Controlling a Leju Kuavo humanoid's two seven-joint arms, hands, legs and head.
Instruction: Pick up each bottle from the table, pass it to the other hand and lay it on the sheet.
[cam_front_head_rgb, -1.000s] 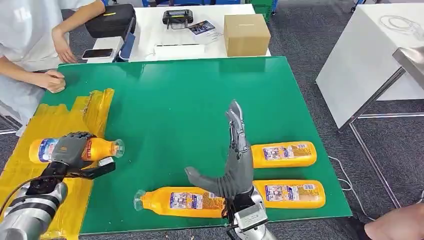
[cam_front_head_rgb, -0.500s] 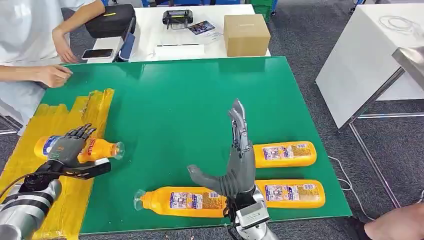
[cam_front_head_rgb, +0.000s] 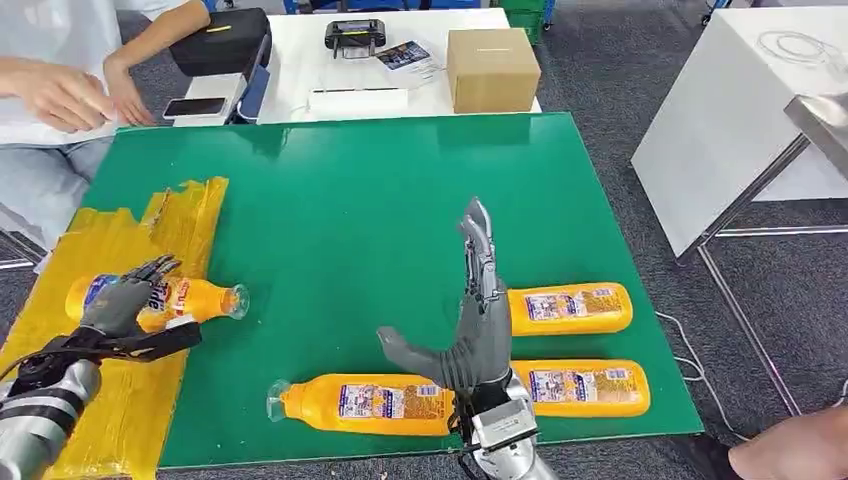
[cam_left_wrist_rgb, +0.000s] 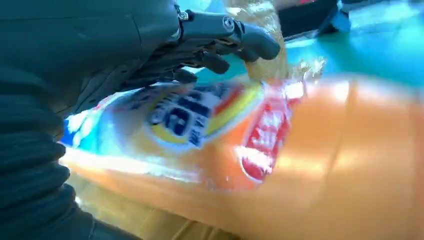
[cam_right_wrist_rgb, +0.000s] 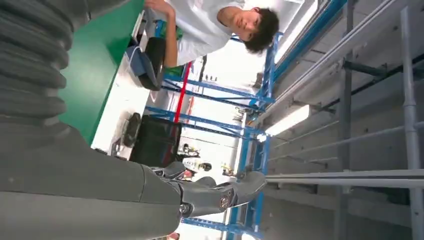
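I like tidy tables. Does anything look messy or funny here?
The yellow sheet is crumpled with ragged edges, and the bottle laid there pokes its neck out onto the green table. Nothing spilled.

Robotics lab, blue metal racking (cam_right_wrist_rgb: 260, 100), white worktables (cam_front_head_rgb: 380, 60), grey carpet (cam_front_head_rgb: 620, 90)

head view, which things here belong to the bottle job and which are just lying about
Belongs to the job:
- bottle on the yellow sheet
- yellow sheet
- three bottles on the green table
- left hand, right hand

Lying about:
- cardboard box
- black case
- phone
- black controller
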